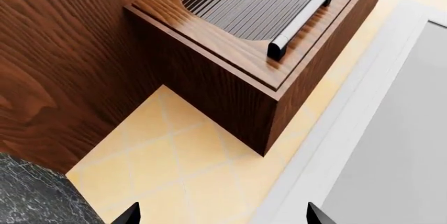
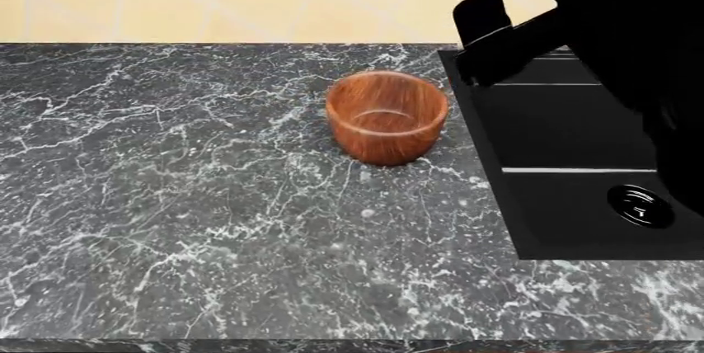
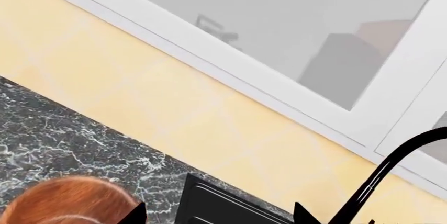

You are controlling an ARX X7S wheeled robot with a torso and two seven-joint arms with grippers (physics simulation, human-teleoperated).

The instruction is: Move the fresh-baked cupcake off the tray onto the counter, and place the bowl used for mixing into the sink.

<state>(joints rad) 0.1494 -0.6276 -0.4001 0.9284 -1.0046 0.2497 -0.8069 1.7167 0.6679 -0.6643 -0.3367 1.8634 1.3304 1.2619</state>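
**Bowl on the bench, beside the sink**

The bowl (image 2: 387, 116) sits upright on my bench (image 2: 187, 204), just left of the sink (image 2: 572, 138). My right fingers (image 3: 220, 214) and left fingers (image 1: 223, 214) are spread wide, holding nothing.

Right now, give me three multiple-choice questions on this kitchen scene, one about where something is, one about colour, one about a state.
1. Where does the bowl stand?
A. In the sink
B. On the counter beside the sink
C. On a tray

2. What colour is the sink?
A. White
B. Steel grey
C. Black

3. What is in the bowl?
A. Nothing
B. Batter
C. A cupcake

Answers:
1 B, the head view shows it upright on the counter, just off the sink's near-side rim.
2 C, the basin is matte black with a round metal drain.
3 A, its inside shows only bare wood.
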